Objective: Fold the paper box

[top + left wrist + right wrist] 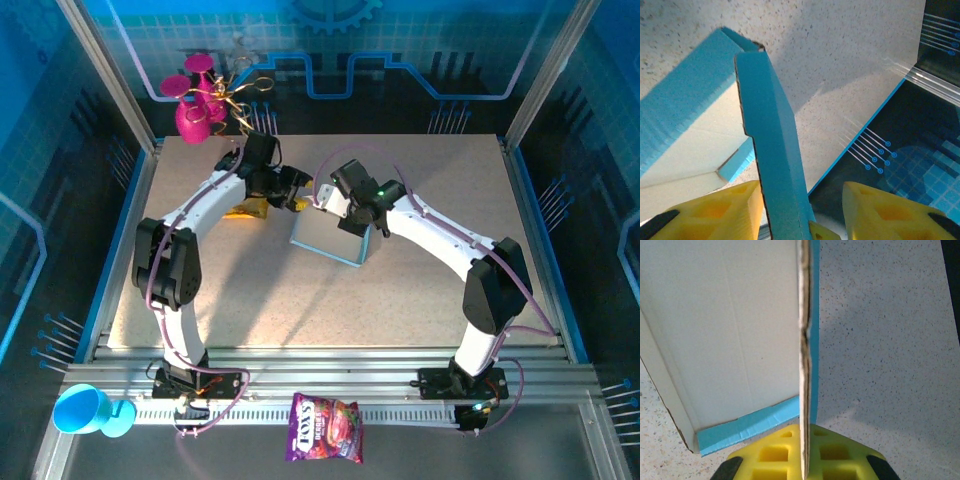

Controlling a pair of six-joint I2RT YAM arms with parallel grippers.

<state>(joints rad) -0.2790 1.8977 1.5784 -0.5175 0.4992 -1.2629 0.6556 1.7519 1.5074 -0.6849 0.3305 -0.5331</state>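
The paper box (325,240) stands mid-table, light blue outside and pale inside, with both grippers at its far upper edge. My left gripper (298,195) is at its left corner. In the left wrist view a blue flap (772,150) rises between the yellow fingers (715,215); it lies close to the left finger and clear of the right one, so the left gripper (801,187) is open around it. My right gripper (807,432) is shut on a doubled side wall (805,365) of the box, whose pale floor (730,330) lies to its left. The right gripper (332,205) holds the top edge.
A yellow object (245,210) lies on the table under the left arm. A pink stand with cups (195,105) is at the back left corner. A blue cup (85,410) and a purple candy bag (325,428) sit on the front rail. The table's edge (865,130) is near the left gripper.
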